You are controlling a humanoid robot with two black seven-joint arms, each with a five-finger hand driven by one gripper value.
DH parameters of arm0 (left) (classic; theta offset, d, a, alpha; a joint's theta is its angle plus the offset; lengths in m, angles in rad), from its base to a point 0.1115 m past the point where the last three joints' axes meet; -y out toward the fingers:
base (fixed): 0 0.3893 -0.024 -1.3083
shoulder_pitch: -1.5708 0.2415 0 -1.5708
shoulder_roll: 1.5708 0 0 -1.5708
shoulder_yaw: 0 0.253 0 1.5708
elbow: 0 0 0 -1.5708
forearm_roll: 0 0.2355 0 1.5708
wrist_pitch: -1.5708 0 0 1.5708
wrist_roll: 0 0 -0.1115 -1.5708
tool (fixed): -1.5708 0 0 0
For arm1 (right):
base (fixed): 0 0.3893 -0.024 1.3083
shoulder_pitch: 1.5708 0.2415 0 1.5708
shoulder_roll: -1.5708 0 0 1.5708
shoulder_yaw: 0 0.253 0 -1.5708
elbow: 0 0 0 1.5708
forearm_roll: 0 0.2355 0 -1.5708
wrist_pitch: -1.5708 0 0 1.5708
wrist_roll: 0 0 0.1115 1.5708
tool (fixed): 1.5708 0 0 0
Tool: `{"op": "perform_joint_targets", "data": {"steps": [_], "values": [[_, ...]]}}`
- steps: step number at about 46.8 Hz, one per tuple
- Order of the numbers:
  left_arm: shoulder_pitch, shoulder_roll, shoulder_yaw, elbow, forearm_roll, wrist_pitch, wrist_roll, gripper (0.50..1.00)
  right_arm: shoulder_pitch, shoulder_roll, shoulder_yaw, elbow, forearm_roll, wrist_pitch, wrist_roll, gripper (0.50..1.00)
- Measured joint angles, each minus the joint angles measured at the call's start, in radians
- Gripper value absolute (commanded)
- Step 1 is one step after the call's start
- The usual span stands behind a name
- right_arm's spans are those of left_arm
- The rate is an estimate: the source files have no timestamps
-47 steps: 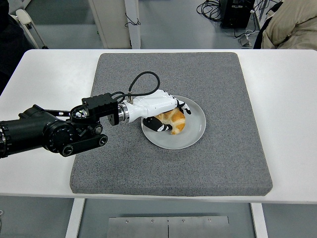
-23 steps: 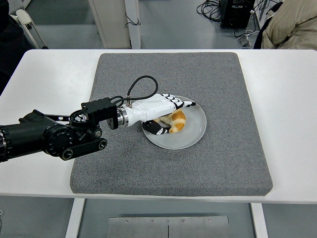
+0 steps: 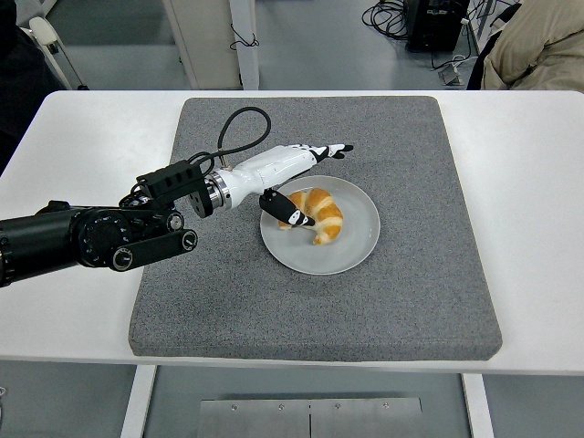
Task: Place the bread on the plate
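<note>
Left hand (image 3: 297,178) released, fingers spread; bread (image 3: 318,212) lies just right of the thumb, long axis slanting across the plate (image 3: 358,245), mid-mat.

Probably a robotics lab: loose cables (image 3: 388,15) and a black equipment box (image 3: 436,23) sit on the bare grey floor (image 3: 310,55) behind the white table (image 3: 82,137).
</note>
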Motion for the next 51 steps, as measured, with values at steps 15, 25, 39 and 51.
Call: {"op": "perform_joint_targets", "data": {"steps": [15, 25, 39, 51], "values": [[0.034, 0.054, -0.118, -0.001, -0.117, -0.022, -0.009, 0.971, 0.001, 0.0, 0.0, 0.0, 0.001, 0.0, 0.0, 1.0], [0.043, 0.081, -0.177, 0.0, -0.306, -0.022, -0.009, 0.969, 0.0, 0.0, 0.0, 0.0, 0.0, 0.0, 0.0, 1.0], [0.091, 0.1, -0.331, 0.052, -0.421, -0.021, -0.037, 0.969, 0.0, 0.0, 0.0, 0.0, 0.0, 0.0, 0.0, 1.0], [0.141, 0.054, -0.436, 0.257, -0.497, -0.027, -0.058, 0.969, 0.0, 0.0, 0.0, 0.0, 0.0, 0.0, 0.0, 1.0]]}}
